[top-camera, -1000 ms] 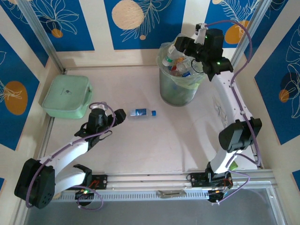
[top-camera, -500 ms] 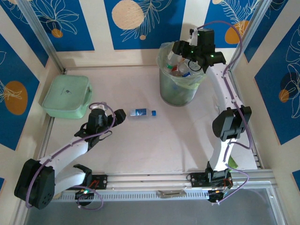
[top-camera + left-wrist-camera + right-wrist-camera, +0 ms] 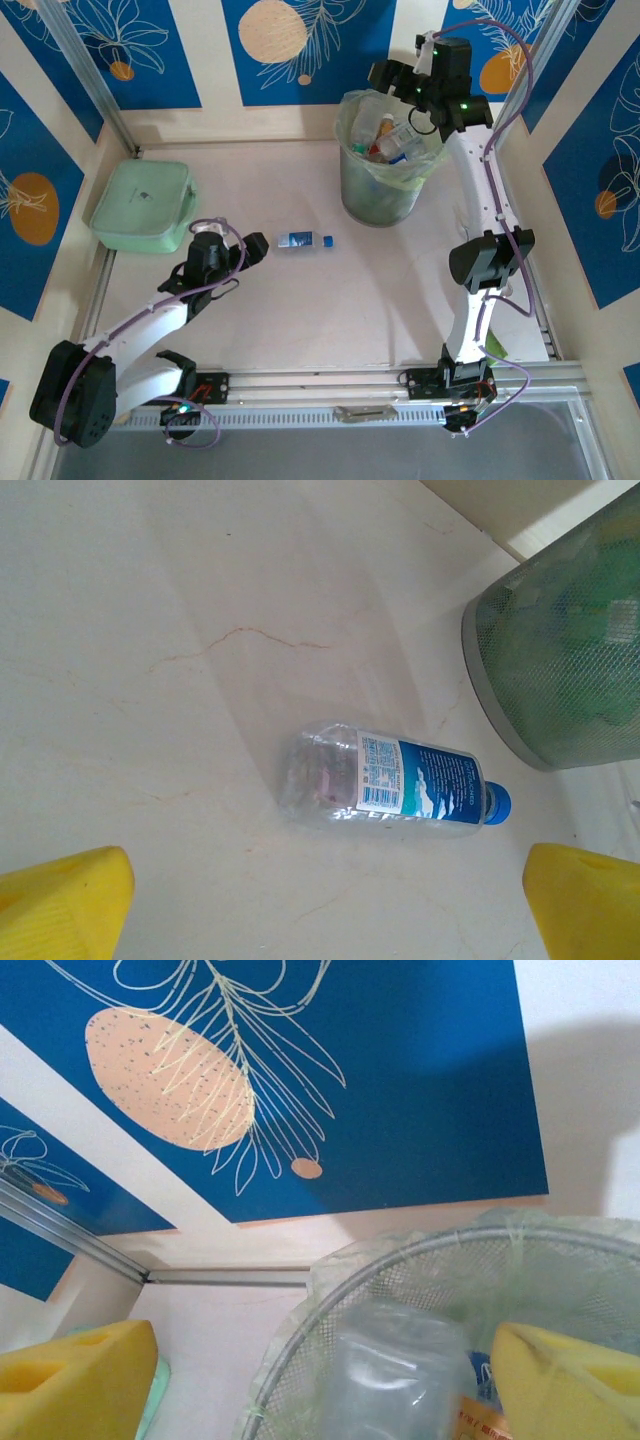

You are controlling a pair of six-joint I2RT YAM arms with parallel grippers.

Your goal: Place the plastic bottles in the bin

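One clear plastic bottle (image 3: 303, 241) with a blue label and cap lies on its side on the table, a short way right of my open left gripper (image 3: 250, 250). In the left wrist view this bottle (image 3: 395, 785) lies ahead of the left gripper (image 3: 325, 910), between its wide-apart yellow pads (image 3: 60, 900) and touching neither. The bin (image 3: 380, 190), lined with a pale green bag, holds several bottles (image 3: 390, 135). My right gripper (image 3: 395, 75) hangs open above the bin's far rim. Below the right gripper (image 3: 320, 1380) a clear bottle (image 3: 400, 1370) sits blurred inside the bin's rim (image 3: 400, 1260), free of both pads.
A flat mint-green case (image 3: 143, 205) lies at the table's left. The bin's mesh wall (image 3: 570, 650) stands just beyond the lying bottle. Blue patterned walls close in the back and sides. A metal rail (image 3: 350, 380) runs along the near edge.
The right gripper has moved a short way level above the bin's far rim and opened, letting go of a clear bottle into the bin. The left arm has stayed still.
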